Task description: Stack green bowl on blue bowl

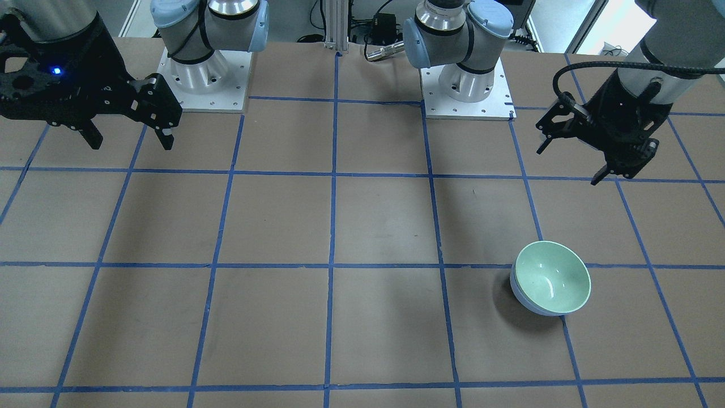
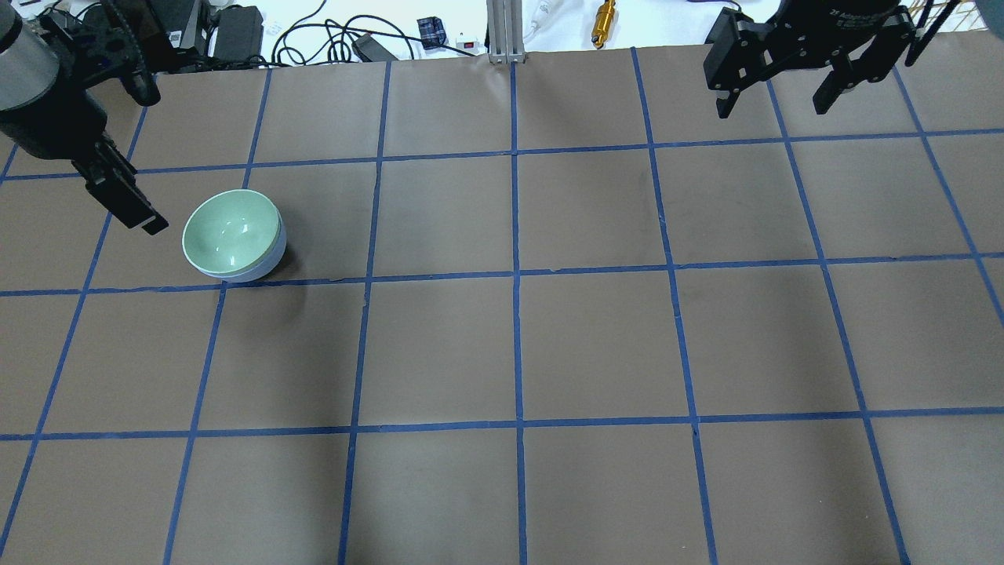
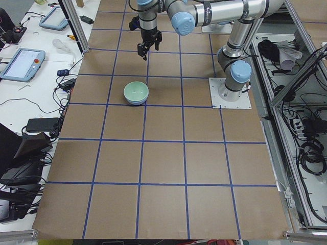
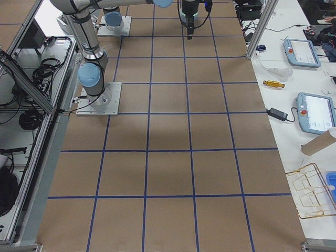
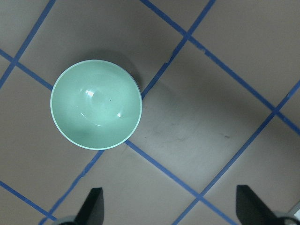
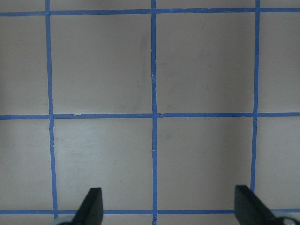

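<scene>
Green bowl (image 1: pixel 552 276) sits nested inside the blue bowl (image 1: pixel 529 306), upright on the worktop (image 1: pixel 362 226), with only the blue bowl's outer wall showing. Stacking is judged complete.

Left claw (image 1: pixel 568 165) hangs near the blue bowl, raised clear of it, fingers spread wide and holding nothing. Right claw (image 1: pixel 132 144) is well apart from the blue bowl, also spread and empty.

Handling assessment: both bowls appear rigid, glossy, probably slippery, breakable and light. Any re-grip is best made on the rim wall, one finger inside and one outside.
</scene>
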